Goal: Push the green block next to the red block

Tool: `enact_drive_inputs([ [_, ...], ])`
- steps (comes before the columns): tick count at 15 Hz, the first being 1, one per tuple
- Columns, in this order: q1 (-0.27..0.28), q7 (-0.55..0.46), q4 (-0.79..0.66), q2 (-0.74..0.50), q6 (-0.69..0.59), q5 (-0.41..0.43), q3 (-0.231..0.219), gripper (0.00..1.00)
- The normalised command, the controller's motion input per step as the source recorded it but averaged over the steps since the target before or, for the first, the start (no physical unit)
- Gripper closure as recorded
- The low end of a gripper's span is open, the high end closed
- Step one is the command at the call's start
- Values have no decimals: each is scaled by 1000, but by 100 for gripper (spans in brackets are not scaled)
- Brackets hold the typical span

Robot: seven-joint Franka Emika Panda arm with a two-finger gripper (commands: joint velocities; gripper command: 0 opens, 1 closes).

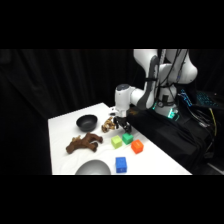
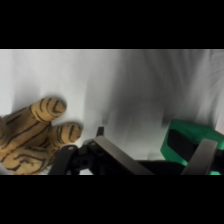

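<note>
Green block (image 1: 127,138) sits on the tabletop (image 1: 65,127), close beside the red block (image 1: 137,146), on its far-left side. Your end effector (image 1: 121,123) hangs just behind it, released, one finger (image 2: 202,156) against it.

Green block (image 1: 127,138): small emerald cube, flat on the white surface (image 1: 65,127), close beside the red block but whether touching cannot be told. In the wrist view (image 2: 192,142), seen close at the right, dark near face, brighter top. Red block (image 1: 137,146): small orange-red cube, same size, resting flat, nearer the surface's front edge.
</note>
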Motion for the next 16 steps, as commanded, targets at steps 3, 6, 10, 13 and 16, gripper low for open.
enact_drive_inputs([
  [3,436,411,-56,75,146,-238,-167,0],
  [6,310,321,-18,72,87,-194,-131,0],
  [10,-19,82,42,-65,-190,-22,9,0],
  [13,-123,24,64,-293,-401,-59,-52,0],
  [16,-198,0,53,-514,-568,-52,-1,0],
])
